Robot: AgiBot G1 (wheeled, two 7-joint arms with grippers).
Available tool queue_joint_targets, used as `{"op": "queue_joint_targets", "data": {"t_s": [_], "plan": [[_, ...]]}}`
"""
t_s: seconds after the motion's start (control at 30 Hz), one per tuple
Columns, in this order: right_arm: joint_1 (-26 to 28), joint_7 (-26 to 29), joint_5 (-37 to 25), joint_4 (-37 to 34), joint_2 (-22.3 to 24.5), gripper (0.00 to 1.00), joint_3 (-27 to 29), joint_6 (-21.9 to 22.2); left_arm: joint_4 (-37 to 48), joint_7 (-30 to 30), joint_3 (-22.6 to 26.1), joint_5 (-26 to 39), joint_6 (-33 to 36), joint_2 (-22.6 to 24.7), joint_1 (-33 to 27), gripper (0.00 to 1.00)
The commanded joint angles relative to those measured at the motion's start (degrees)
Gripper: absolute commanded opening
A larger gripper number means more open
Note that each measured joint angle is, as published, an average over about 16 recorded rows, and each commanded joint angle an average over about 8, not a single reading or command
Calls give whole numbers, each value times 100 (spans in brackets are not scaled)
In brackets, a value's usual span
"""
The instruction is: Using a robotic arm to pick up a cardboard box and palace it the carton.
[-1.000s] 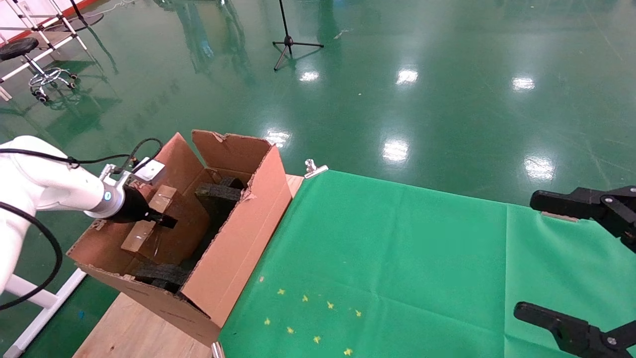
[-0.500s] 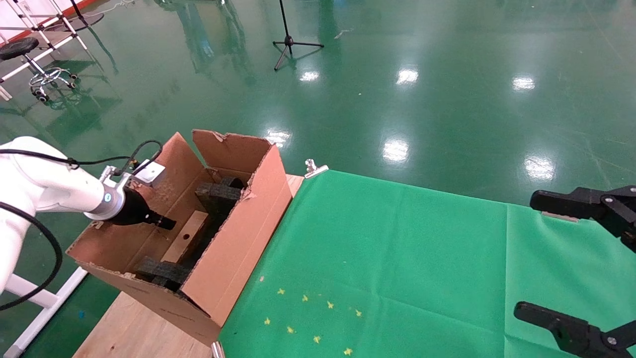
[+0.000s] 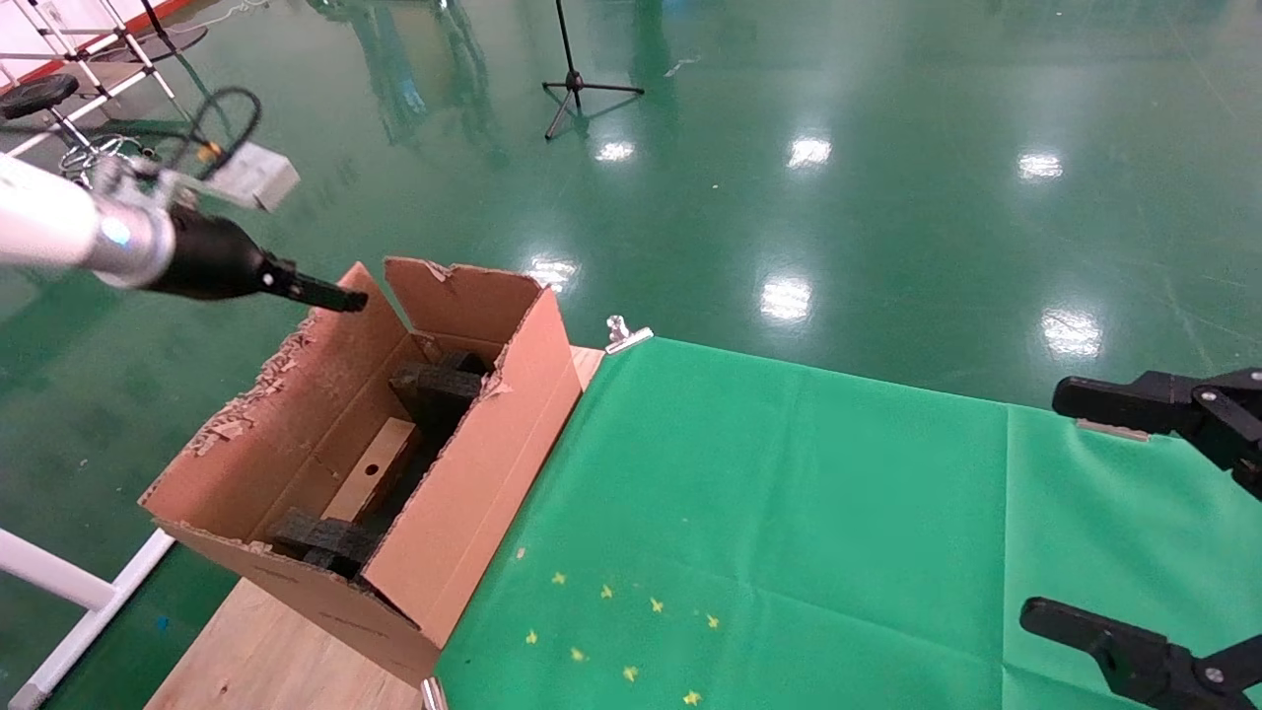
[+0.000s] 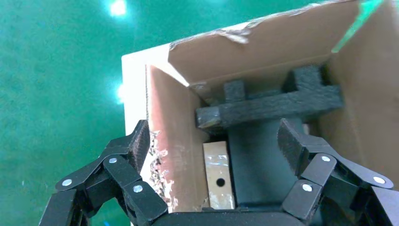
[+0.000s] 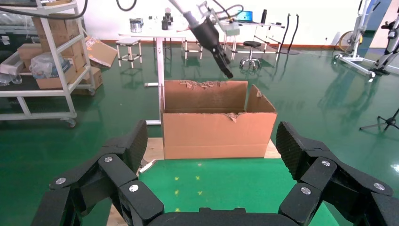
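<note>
— Left gripper (image 3: 330,295) is up at the upper left of the head view, clear above the carton's (image 3: 473,513) torn back flap, jaws spread wide and holding nothing. Agree?

— Yes, the wrist view shows both fingers (image 4: 134,146) splayed with only air between them. Right gripper (image 3: 1134,513) sits parked at the right edge over the green cloth (image 3: 789,513), also spread open.

— Starting near: the carton stands on the table's left end, just beside the cloth. Where's the box?

— Box (image 3: 373,481) lies low inside, at left-centre of the frame, between the two black foam blocks (image 3: 434,387), touching the carton's floor as far as I can tell.

— So placing looks done. How should the arm finish?

— I'd lift straight away, keeping the fingers off that ragged flap so the carton isn't dragged.

— And the box itself?

— Narrow, tan, oblong, one small round hole in its upward face; edges look scuffed.
</note>
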Motion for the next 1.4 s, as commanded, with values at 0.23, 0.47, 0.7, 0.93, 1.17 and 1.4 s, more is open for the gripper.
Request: {"op": "queue_joint_targets", "data": {"t_s": [0.23,0.47,0.7,0.93,1.17,1.4], "plan": [[-1,0,0,-1,1,100,0,1,-375,-43,-1,-11,401,-164,-218,100],[-1,0,0,-1,1,100,0,0,-282,-23,-28,-51,301,-126,-129,100],[-1,-1,0,-1,1,100,0,0,-727,170,-289,-568,466,-194,270,100],[0,-1,0,-2,1,100,0,0,-1416,461,-681,-1349,732,-305,867,100],[0,-1,0,-2,1,100,-1,0,-2112,754,-1076,-2138,1001,-418,1470,100],[0,-1,1,-2,1,100,-1,0,-2846,1064,-1494,-2970,1284,-536,2106,100]]}}
